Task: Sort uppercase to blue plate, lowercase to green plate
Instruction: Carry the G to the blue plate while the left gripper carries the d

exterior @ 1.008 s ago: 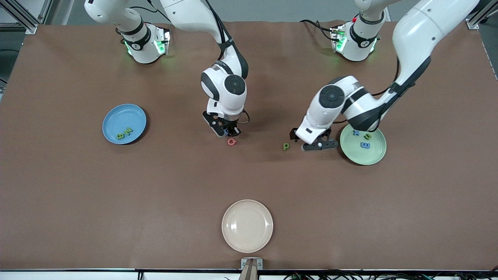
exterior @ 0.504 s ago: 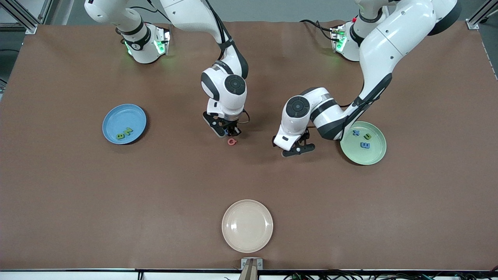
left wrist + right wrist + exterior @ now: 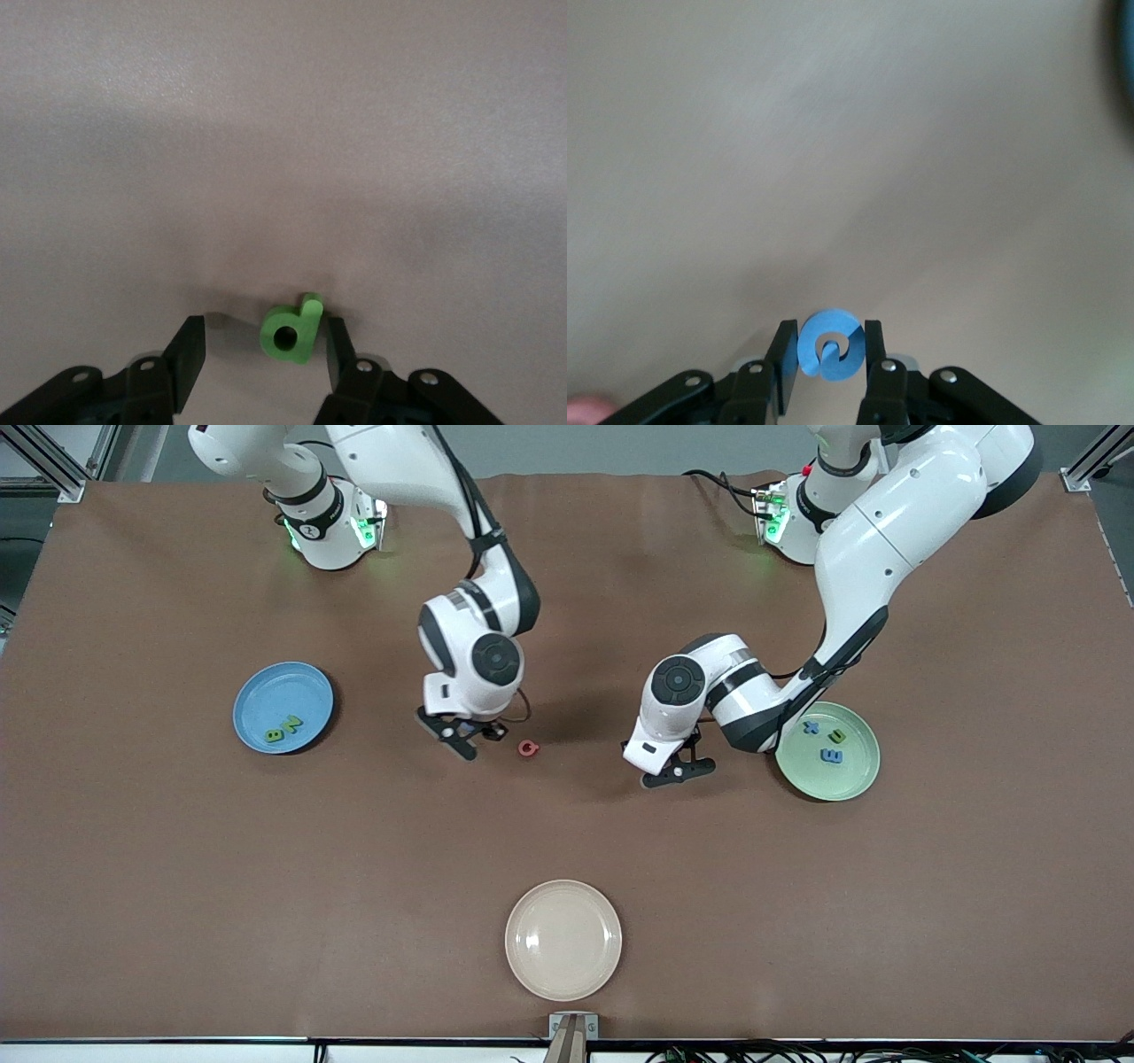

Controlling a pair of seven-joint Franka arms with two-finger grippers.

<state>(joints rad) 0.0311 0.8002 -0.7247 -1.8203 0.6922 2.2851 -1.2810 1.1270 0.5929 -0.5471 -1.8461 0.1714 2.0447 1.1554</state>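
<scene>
Colours we see on the brown table (image 3: 177,868)

We see a medium-blue plate (image 3: 261,691) with green B (image 3: 274,735) and N (image 3: 291,724), a mint-green plate (image 3: 855,775) with blue x (image 3: 811,727), olive n/u (image 3: 836,736) and a blue piece (image 3: 831,755), a pinkish-red Q (image 3: 528,748), a green p (image 3: 291,330), a blue G (image 3: 829,343), and a plain cream plate (image 3: 563,939).

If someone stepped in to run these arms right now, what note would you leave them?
Right gripper: shut on the blue G, over the table between the blue plate and the red Q.
Left gripper: down around the green p, fingers not yet tight, beside the green plate.
Done: B and N on the blue plate; x, n and E-shaped piece on the green plate.
Left: G and Q to blue, p to green.
</scene>
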